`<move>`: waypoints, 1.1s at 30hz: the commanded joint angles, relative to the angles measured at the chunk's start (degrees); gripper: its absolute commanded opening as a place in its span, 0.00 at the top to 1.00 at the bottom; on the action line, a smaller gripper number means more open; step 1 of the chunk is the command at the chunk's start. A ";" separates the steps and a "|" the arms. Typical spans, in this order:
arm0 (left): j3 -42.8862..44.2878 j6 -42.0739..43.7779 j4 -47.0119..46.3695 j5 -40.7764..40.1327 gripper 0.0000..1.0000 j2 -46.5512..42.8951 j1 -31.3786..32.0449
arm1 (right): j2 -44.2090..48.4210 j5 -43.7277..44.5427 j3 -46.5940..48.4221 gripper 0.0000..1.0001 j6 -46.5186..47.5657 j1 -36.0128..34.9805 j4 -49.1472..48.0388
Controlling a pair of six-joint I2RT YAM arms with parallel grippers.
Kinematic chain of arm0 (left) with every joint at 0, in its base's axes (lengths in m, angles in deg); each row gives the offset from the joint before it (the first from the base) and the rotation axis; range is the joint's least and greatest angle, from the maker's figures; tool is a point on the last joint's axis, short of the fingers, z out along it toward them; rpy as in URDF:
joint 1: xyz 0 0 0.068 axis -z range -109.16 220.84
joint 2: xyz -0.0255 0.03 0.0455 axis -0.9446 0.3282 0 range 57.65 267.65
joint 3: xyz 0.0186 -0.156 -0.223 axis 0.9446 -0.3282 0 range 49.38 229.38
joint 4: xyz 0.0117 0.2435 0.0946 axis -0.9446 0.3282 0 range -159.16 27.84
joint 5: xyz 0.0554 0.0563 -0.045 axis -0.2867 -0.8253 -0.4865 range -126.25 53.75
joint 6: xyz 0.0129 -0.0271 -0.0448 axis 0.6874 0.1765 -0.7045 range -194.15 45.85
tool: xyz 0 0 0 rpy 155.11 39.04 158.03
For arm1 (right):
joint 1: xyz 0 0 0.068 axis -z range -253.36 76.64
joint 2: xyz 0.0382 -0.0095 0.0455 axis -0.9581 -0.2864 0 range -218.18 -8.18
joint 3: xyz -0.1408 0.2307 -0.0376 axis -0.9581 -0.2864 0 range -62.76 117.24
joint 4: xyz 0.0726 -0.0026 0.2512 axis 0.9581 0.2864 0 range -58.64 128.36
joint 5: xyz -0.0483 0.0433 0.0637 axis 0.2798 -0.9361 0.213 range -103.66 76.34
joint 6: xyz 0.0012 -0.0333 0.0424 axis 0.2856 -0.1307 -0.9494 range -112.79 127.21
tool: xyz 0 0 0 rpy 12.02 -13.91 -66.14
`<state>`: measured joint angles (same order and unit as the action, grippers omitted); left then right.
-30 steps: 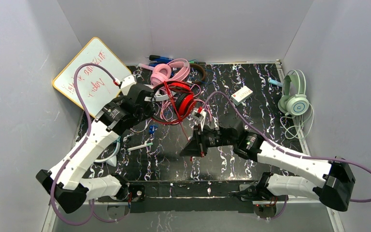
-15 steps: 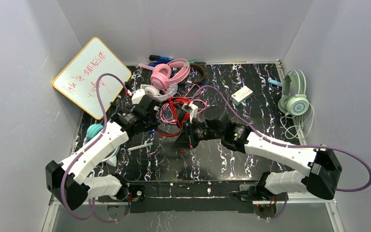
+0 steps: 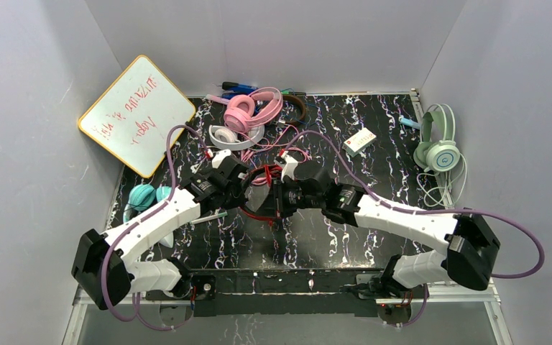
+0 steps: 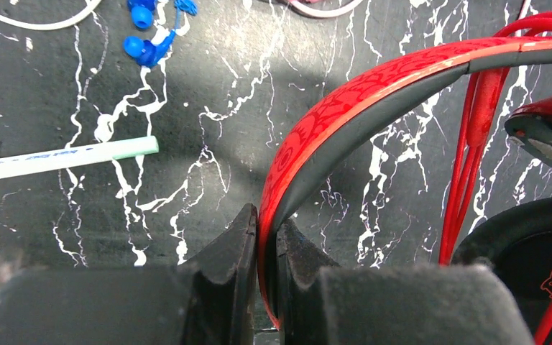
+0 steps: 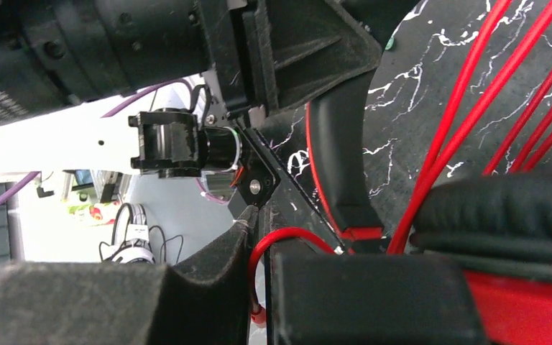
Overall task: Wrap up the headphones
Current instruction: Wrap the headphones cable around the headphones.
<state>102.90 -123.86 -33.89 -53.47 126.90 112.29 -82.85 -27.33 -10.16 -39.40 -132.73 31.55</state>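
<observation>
Left hand [image 4: 264,224] clamped on the headband of the red headphones [image 4: 374,90], over the bench [image 3: 309,241], right hand [image 5: 259,226] facing it, barely parted around their red cord [image 5: 291,233], grip impossible to tell, pink headphones [image 3: 243,109] farther back

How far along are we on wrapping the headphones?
Done: red cord wound several times around the red headphones; the mint green headphones' cord lies loose. In hand: left gripper clamps the red headband, the red cord runs between the right gripper's jaws. Left: this set, plus the pink, white, teal and mint green headphones.
</observation>
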 commanded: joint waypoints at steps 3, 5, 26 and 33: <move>-1.20 1.00 -3.54 5.31 1.00 1.62 0.82 | -2.70 5.11 -0.56 0.84 -1.46 0.07 -4.54; -1.18 1.13 -3.56 5.39 1.00 2.13 0.78 | -3.28 6.63 -0.77 0.80 -1.47 0.19 -4.33; -1.23 2.68 -4.36 7.59 1.00 5.83 0.75 | -8.82 11.62 -0.92 0.25 2.09 0.55 -2.65; -1.85 2.40 -4.32 7.80 1.00 4.77 0.78 | -8.92 11.06 -0.48 0.10 3.84 0.49 -3.31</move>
<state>101.35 -121.74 -38.00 -48.68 134.27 112.69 -91.64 -19.20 -11.56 -38.78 -132.76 28.22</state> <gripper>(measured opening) 0.076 0.885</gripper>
